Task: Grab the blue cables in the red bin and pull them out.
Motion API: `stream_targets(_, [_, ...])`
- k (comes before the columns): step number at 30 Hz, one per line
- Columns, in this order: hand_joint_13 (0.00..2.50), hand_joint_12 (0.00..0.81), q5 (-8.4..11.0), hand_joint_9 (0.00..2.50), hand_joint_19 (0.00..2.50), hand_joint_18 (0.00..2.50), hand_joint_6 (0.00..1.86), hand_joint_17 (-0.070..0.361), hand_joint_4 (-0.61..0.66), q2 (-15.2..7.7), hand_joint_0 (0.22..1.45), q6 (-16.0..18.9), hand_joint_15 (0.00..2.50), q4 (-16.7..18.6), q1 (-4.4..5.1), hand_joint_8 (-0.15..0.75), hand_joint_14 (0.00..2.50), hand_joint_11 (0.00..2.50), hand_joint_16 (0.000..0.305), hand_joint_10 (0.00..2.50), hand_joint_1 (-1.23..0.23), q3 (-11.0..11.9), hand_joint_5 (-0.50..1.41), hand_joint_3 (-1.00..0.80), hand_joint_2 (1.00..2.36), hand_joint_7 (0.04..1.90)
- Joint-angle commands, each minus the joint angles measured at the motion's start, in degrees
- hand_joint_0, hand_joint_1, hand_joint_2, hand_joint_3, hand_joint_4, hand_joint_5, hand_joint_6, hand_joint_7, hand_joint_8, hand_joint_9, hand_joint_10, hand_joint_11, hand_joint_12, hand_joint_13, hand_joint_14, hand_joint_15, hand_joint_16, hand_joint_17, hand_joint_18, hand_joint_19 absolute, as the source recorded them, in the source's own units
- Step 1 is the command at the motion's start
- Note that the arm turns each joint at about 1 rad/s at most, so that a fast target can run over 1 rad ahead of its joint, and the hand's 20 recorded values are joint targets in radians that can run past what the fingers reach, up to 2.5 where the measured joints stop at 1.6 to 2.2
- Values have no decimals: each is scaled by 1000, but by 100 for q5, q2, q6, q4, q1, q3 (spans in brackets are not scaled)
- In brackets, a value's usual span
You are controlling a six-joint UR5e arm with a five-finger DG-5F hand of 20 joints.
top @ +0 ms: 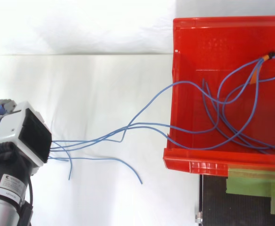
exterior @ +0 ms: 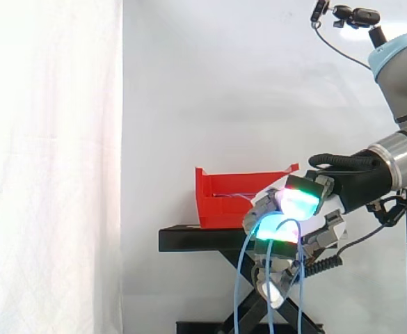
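Gripping blue cables (top: 146,125) in curled fingers, hand (exterior: 297,205) sits outside red bin (top: 198,162); several loops lie inside, unextracted.

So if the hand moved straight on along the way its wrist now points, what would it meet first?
Probably nothing. From above, the hand, shut on the blue cables, points past the red bin, over white cloth. The side view makes the bin look close, but depth there is unclear.
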Motion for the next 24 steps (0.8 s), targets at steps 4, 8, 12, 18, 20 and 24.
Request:
stream_targets(4, [710,349,-9,919,393,521,965,99,184,3,789,-5,551,-10,1,257,20,1199,44,19,-1045,-2,585,-1000,1000,482])
stream_targets(8, [710,351,-9,913,396,520,992,101,197,-6,785,-14,561,-10,1,254,20,1205,45,19,-1045,-2,562,-1000,1000,464])
stream_targets(12, [709,354,-18,900,391,517,1003,102,205,-6,773,-40,556,-10,1,257,21,1205,45,19,-1050,-2,537,-1000,1000,455])
stream_targets(18, [697,366,-18,877,386,515,1064,107,224,3,739,-93,558,-2,1,265,20,1211,48,16,-1067,-2,417,-1000,1000,400])
stream_targets(20, [697,370,-18,875,396,512,1073,108,227,3,732,-93,564,-10,1,266,21,1203,48,17,-1060,-2,408,-1000,1000,386])
stream_targets(24, [700,370,-18,885,398,521,1057,111,226,3,704,-84,558,-10,1,277,21,1203,49,17,-970,-2,449,-1000,1000,377])
